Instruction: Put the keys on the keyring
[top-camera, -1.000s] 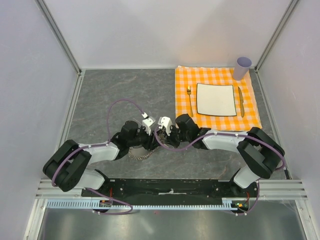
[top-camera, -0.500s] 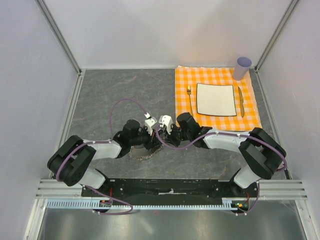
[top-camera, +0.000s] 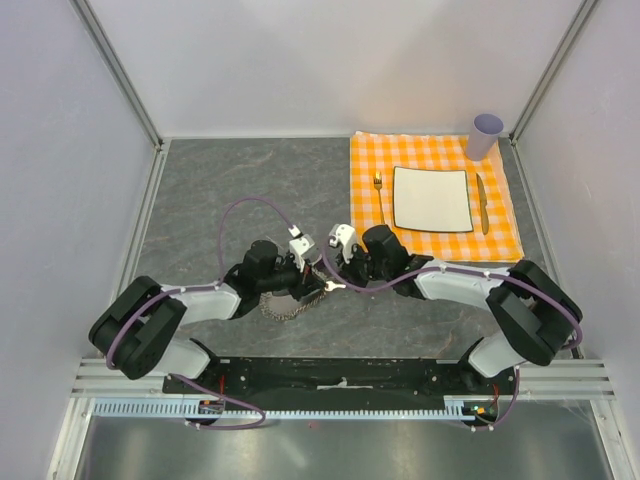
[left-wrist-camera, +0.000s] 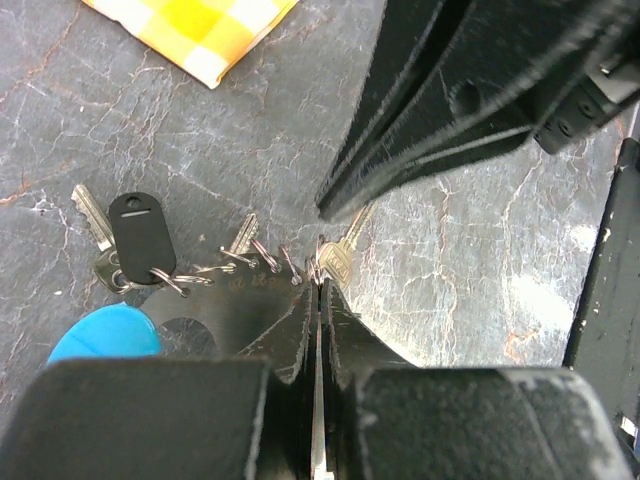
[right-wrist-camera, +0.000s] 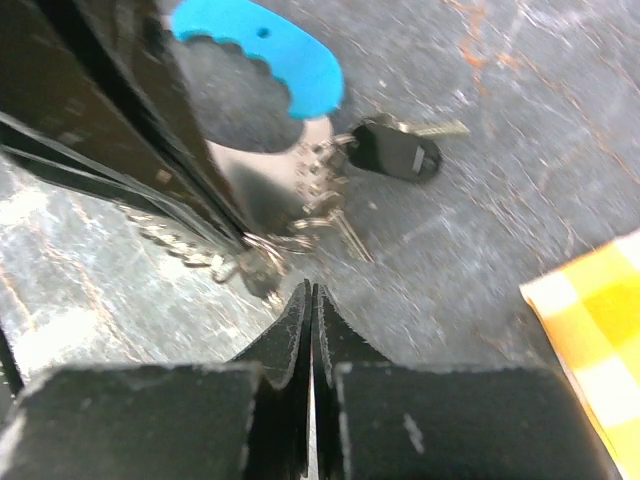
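The keyring lies on the grey table between my two grippers. Its bead chain (top-camera: 288, 306) trails toward the near edge. In the left wrist view I see its blue tag (left-wrist-camera: 105, 332), black fob (left-wrist-camera: 140, 236) and wire rings (left-wrist-camera: 262, 258). The keys hang on them: a brass key (left-wrist-camera: 338, 262), a small one (left-wrist-camera: 244, 234) and one by the fob (left-wrist-camera: 88, 210). My left gripper (left-wrist-camera: 320, 284) is shut, pinching a ring of the keyring beside the brass key. My right gripper (right-wrist-camera: 311, 290) is shut and empty, just short of the keys (right-wrist-camera: 340, 228), tag (right-wrist-camera: 265, 52) and fob (right-wrist-camera: 395, 152).
An orange checked cloth (top-camera: 500, 235) lies at the back right with a white plate (top-camera: 432, 198), a fork (top-camera: 379, 200), a knife (top-camera: 481, 203) and a lilac cup (top-camera: 486, 135). Its corner shows in both wrist views (left-wrist-camera: 190, 30) (right-wrist-camera: 600, 330). Walls enclose the table.
My right gripper has pulled back to the right, away from the left one. A key now shows on the table between them. The left gripper has shifted slightly right.
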